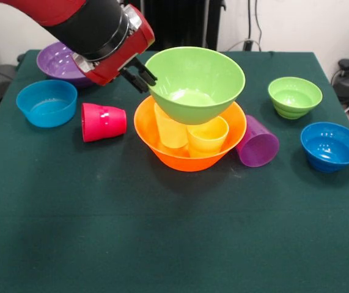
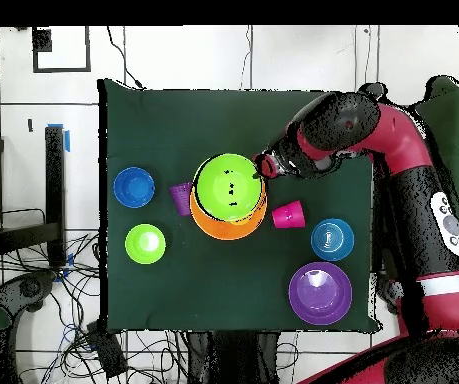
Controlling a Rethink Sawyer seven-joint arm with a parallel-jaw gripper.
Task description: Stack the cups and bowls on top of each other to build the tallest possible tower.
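You have the dark green table (image 1: 101, 244) under everything, and on it the tower (image 1: 190, 110) sits about mid-table: its base is the large orange bowl (image 1: 162, 149), with the large lime green bowl (image 1: 211, 82) tipped above it, held up by the gripper over the two cups standing inside. The gripper (image 1: 140, 77) is at that green bowl's rim, on the side toward the red-pink cup; its dark fingers (image 1: 146, 73) look pinched on the rim, though you can't quite see the inner finger.

The large purple bowl (image 1: 55, 61) waits behind the arm near the far edge. The smaller bowls are spread out: one blue bowl (image 1: 46, 104) just beside the purple one, the second blue bowl (image 1: 332, 146) and the small lime green bowl (image 1: 294, 96) well apart on the other side.

Smallest are the cups. The yellow-orange cup (image 1: 169, 129) and the pale yellow cup (image 1: 208, 135) stand upright in the orange bowl, touching each other. The red-pink cup (image 1: 104, 122) lies on its side beside the orange bowl, and the purple cup (image 1: 258, 141) lies tipped against its opposite side.

Expect all of this to be light, stiff, glossy plastic, so slippery under the fingers. Take bowls by the rim wall; a rim hold on the big green one will probably let it swing, so move it slowly. The ribbed cups should give better purchase around the body
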